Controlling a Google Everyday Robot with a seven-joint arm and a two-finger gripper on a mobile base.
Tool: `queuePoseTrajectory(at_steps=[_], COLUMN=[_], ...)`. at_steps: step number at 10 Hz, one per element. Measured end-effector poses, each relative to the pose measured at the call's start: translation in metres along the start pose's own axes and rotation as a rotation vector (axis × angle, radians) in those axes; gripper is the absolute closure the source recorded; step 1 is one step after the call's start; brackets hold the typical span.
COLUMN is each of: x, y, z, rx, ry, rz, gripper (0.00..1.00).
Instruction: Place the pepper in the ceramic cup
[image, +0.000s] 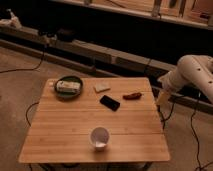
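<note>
Wooden table (60, 131), dark green dish (70, 94) at back left, pale flat block (102, 87) beside it, black phone (109, 103) near centre

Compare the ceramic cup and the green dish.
The ceramic cup is white, the green dish dark. The cup is narrow and tall, the dish wide and shallow. The cup stands by the table's near edge, the dish at its far left corner. Both are round. The gripper hangs beyond the table's right edge.
</note>
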Motion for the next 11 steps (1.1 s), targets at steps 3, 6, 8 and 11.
queuePoseTrajectory(at_steps=[3, 6, 8, 11], x=[0.004, -0.016, -0.031, -0.034], y=[0.000, -0.011, -0.019, -0.033], z=[-0.001, 0.029, 0.055, 0.083], rx=[-0.003, -0.047, -0.101, -0.185], ry=[0.007, -0.041, -0.069, -0.007], rz=[0.004, -0.041, -0.091, -0.134], gripper=[0.20, 0.20, 0.20, 0.20])
